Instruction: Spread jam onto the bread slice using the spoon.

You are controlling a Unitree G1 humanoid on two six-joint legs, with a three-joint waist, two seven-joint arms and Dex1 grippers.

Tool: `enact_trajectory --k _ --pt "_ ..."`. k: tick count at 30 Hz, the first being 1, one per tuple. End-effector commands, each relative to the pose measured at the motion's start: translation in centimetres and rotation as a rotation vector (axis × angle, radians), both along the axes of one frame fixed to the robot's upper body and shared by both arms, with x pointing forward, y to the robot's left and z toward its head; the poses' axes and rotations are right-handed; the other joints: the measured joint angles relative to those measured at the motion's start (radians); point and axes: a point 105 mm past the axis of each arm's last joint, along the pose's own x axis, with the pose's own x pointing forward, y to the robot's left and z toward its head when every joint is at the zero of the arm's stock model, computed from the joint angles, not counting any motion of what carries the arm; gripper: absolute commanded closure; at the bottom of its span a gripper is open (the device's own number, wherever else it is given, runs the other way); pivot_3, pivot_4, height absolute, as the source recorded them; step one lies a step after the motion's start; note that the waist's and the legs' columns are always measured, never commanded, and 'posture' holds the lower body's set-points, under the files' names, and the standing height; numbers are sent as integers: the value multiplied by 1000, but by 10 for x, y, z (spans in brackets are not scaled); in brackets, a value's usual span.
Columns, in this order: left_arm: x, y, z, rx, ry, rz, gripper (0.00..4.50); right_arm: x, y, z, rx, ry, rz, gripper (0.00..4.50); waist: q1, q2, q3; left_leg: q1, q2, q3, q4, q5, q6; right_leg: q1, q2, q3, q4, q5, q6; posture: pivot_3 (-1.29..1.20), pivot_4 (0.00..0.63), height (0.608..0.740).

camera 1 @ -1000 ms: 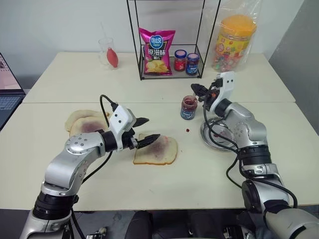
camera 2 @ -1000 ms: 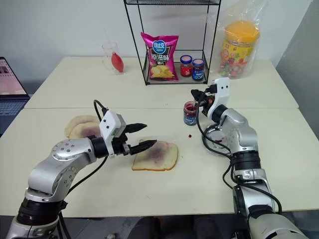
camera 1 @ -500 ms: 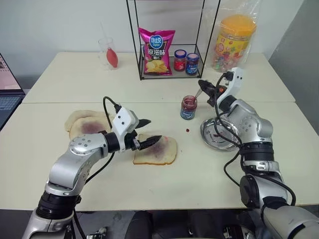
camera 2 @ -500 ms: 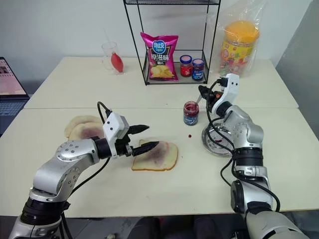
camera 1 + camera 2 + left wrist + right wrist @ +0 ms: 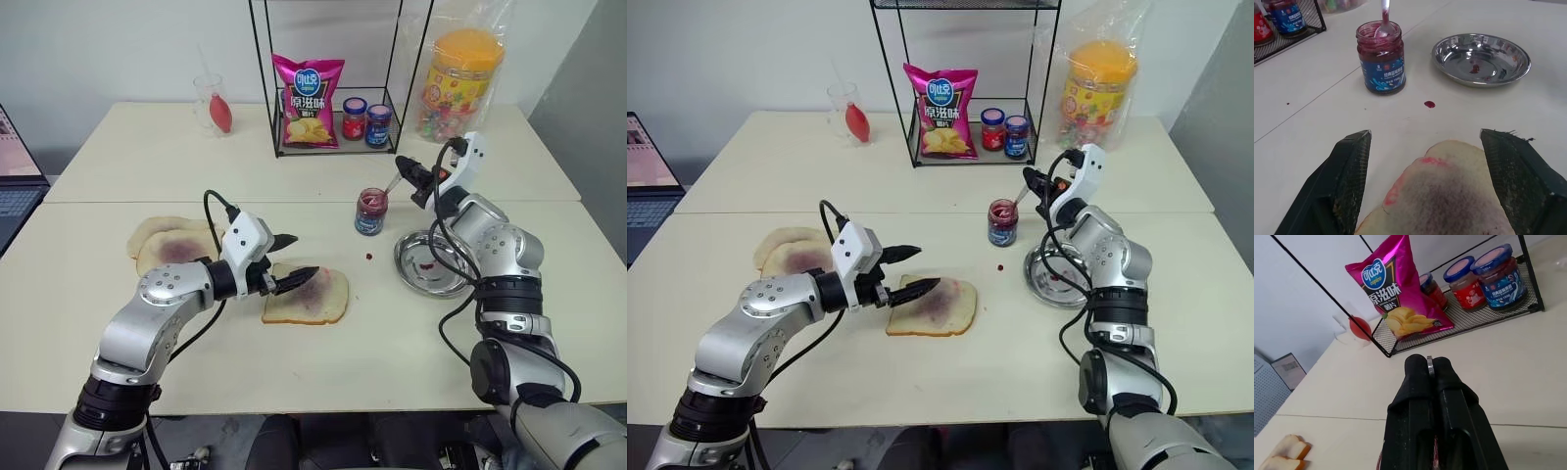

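The bread slice lies flat on the near table, its middle smeared purple with a red streak. My left gripper hovers open just above its left edge, one finger on each side in the left wrist view. The jam jar stands open behind the slice and to its right. The spoon slants down from my right gripper with its bowl inside the jar's mouth. The right gripper is shut on the spoon's handle, whose thin metal edge shows between the fingers.
A round steel dish with jam spots sits right of the jar. A red drop marks the table between jar and slice. More bread slices lie at the left. A wire rack with chips and three lidded jars stands behind.
My right wrist has rolled and drawn slightly right of the jar, so the spoon now slants into it. The left arm has kept still.
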Motion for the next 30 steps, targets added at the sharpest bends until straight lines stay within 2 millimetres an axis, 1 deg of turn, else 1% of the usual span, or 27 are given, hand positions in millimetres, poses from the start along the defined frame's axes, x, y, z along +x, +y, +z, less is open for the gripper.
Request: enact_trajectory --k 1,12,16,19,23,25,27,30 --pt "0 -3 8 -4 -42 -13 798 0 0 25 61 -54 2 4482 0 0 0 0 0 0 0 0 0 0 0 0 0 0 0 0 150 740" --pt "2 -4 8 -4 -52 -7 798 2 -1 30 168 3 -4 4482 -1 0 0 0 0 0 0 0 0 0 0 0 0 0 0 0 150 740" --pt "2 -4 9 -5 -56 -3 798 1 -2 32 163 -11 -15 4482 -1 0 0 0 0 0 0 0 0 0 0 0 0 0 0 0 150 740" --pt "3 -4 9 -5 -56 -3 798 0 -1 36 77 -68 -16 4482 -1 0 0 0 0 0 0 0 0 0 0 0 0 0 0 0 150 740" --pt "3 -4 9 -2 -58 -3 798 -10 22 44 -129 -210 27 4482 -2 0 0 0 0 0 0 0 0 -1 0 0 0 0 0 0 150 740" --pt "3 -4 10 -1 -60 -4 798 -14 32 42 -263 -292 46 4482 -3 0 0 0 0 0 -1 0 0 -1 0 0 0 0 0 0 150 740" --pt "3 -5 10 -2 -60 -4 798 -17 37 38 -302 -318 64 4482 -4 0 0 0 0 0 -1 0 0 -1 0 0 0 0 0 0 150 740" --pt "3 -4 11 -1 -60 -2 798 -19 41 28 -427 -375 70 4482 -3 0 0 0 0 0 -1 0 0 -1 0 0 0 0 0 0 150 740"
